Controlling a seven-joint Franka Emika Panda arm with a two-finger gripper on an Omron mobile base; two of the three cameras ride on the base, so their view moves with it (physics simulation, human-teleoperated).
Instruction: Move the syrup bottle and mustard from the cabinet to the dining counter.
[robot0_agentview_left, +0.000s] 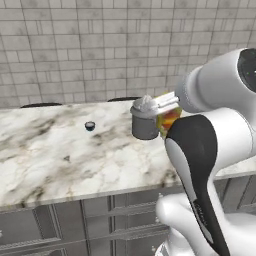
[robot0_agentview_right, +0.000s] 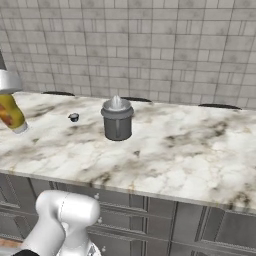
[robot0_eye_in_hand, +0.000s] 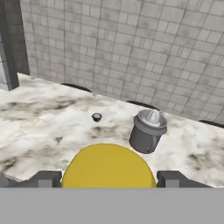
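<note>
The mustard (robot0_eye_in_hand: 108, 166) sits between the two dark fingers (robot0_eye_in_hand: 43, 179) of the pincer (robot0_eye_in_hand: 108, 180), its round yellow body bridging the gap from one finger to the other, so the pincer stands wide and is clamped on the bottle. In the right base view the mustard (robot0_agentview_right: 11, 114) hangs tilted at the left edge, pale end down, orange-red label showing, just over the marble; whether the end touches the tabletop (robot0_agentview_right: 175, 150) cannot be told. In the left base view the mustard (robot0_agentview_left: 168, 118) peeks out yellow and red between the white arm and a grey canister (robot0_agentview_left: 145, 120), close beside the canister's right side. The canister stands upright on the tabletop, a lidded grey cylinder with a pale pointed top, in the hand view ahead and to the right of the bottle (robot0_eye_in_hand: 147, 130). A small dark knob-like thing (robot0_agentview_left: 90, 126) lies on the marble to the canister's left, apart from it. The tabletop is white marble with grey-brown veins; dark grey drawer fronts (robot0_agentview_right: 150, 220) run beneath its front edge. Behind it rises a wall of pale grey tiles (robot0_agentview_left: 90, 50).
</note>
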